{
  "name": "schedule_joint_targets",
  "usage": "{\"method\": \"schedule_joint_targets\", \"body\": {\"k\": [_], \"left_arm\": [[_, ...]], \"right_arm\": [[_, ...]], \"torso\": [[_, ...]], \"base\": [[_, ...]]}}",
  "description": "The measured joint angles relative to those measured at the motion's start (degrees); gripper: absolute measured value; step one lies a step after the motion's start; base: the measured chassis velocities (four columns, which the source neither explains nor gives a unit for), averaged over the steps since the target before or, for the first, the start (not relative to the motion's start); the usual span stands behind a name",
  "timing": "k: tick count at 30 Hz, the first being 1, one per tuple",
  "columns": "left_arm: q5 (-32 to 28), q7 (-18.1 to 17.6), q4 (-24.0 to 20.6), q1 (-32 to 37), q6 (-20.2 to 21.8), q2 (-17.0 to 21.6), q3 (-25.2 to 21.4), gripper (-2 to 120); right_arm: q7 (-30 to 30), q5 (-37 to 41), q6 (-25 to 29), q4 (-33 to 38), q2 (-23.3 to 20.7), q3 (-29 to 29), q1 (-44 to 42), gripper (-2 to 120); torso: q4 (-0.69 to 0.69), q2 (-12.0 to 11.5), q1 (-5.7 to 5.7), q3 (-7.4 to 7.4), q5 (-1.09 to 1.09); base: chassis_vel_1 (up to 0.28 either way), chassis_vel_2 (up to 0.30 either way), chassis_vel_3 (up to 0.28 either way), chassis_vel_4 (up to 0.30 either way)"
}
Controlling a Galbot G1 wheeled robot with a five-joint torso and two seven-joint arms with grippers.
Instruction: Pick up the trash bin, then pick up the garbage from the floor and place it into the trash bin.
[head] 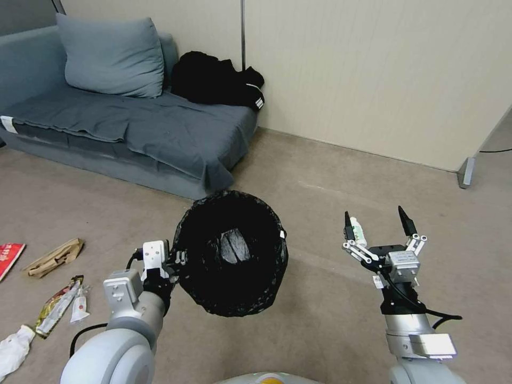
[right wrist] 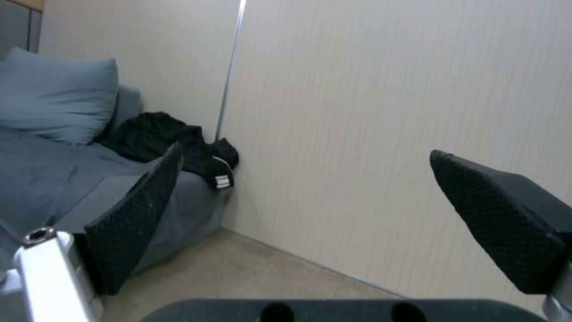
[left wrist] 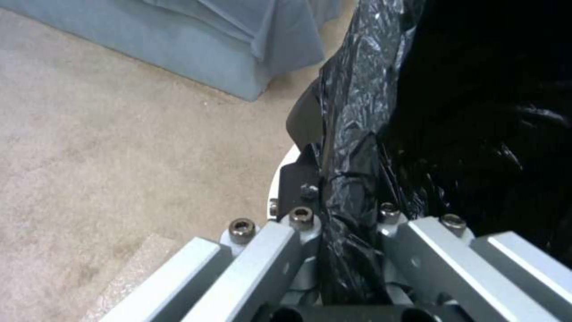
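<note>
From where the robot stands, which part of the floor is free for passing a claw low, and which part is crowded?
Free: the floor between the sofa, the wall and the open right claw. Crowded: the robot's left, where the red packet, brown paper bag, yellow wrapper and tissue lie, beside the left claw holding the trash bin.

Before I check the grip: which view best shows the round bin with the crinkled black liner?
The head view: the whole trash bin shows, held off the floor by the left gripper. The left wrist view gives only rim and liner pinched close up; the right wrist view faces the wall.
</note>
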Motion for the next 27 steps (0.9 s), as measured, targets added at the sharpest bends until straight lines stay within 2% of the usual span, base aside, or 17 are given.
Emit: {"method": "schedule_joint_targets", "body": {"k": [13,27], "left_arm": [[2.43,0.91,0.21,0.21,-0.11,-0.55,1.46,1],[2.58,0.93,0.30,-0.47,-0.26,-1.26,2.36,1]], "right_arm": [[-0.53,0.42,0.80,-0.10,0.01,1.12,-0.24,96],[-0.78,1.82,0.61,-0.73,0.00,2.29,1.02,96]], "torso": [[0.00,0.01,-0.01,-0.01,0.00],[0.00,0.01,0.00,0.00,-0.01]], "base": [[-0.039,0.029,0.027,-0.029],[-0.152,0.170,0.159,-0.165]]}}
